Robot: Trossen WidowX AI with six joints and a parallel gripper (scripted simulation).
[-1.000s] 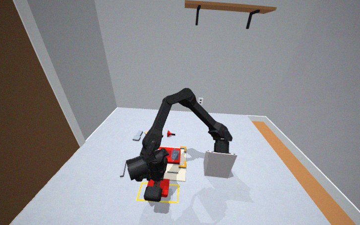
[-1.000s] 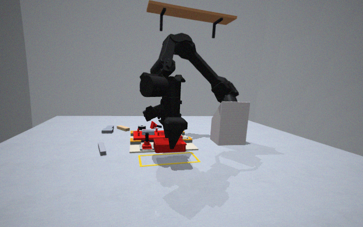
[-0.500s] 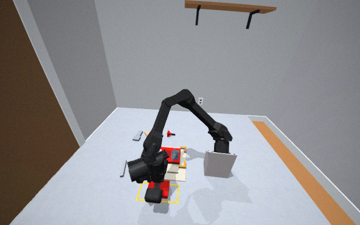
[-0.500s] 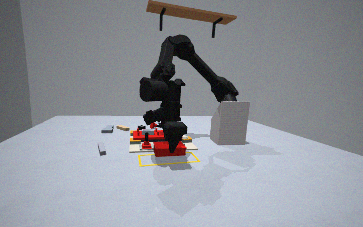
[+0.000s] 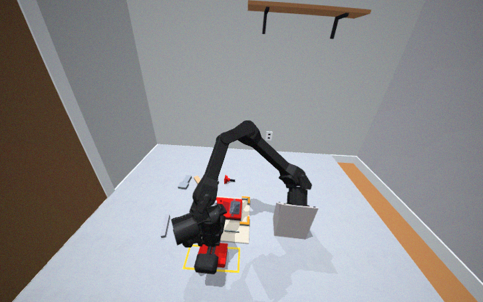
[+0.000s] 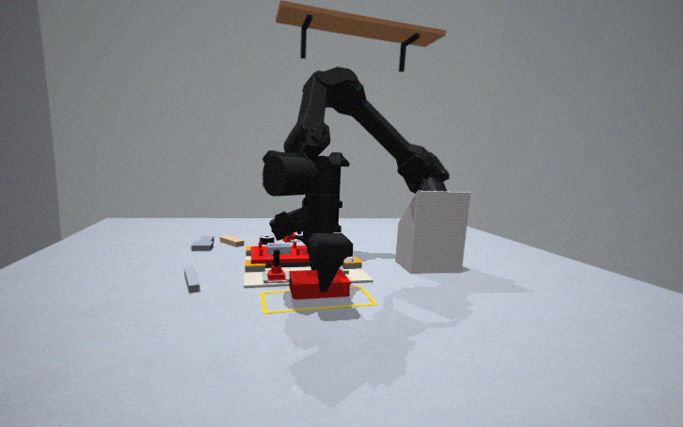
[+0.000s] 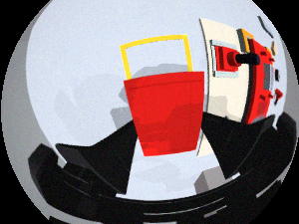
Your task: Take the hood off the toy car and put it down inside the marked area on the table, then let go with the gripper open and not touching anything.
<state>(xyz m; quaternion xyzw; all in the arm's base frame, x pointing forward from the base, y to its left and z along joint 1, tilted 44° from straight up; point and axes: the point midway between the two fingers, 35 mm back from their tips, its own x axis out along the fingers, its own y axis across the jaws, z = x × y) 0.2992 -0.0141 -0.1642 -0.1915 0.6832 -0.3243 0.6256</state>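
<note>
The red hood (image 5: 221,259) (image 6: 301,286) (image 7: 166,106) is a box-like block, about level. My gripper (image 5: 211,250) (image 6: 324,280) (image 7: 166,118) is shut on its two opposite sides. The hood is low over the yellow marked area (image 5: 239,259) (image 6: 262,303) (image 7: 126,61), towards its side nearest the board; whether its underside touches the table is hard to tell. One finger hides part of it in the top and exterior views. The red toy car (image 5: 235,217) (image 6: 280,259) (image 7: 257,89) sits on the cream board (image 5: 241,237) (image 6: 259,282) (image 7: 231,99), apart from the hood.
A red block with a black peg (image 6: 276,275) (image 7: 222,59) stands on the board near the hood. Grey bars (image 5: 165,225) (image 6: 192,279) and a wooden piece (image 6: 231,241) lie to the left. A red part (image 5: 227,179) lies behind the car. The arm's pale stand (image 5: 294,221) (image 6: 436,233) is right.
</note>
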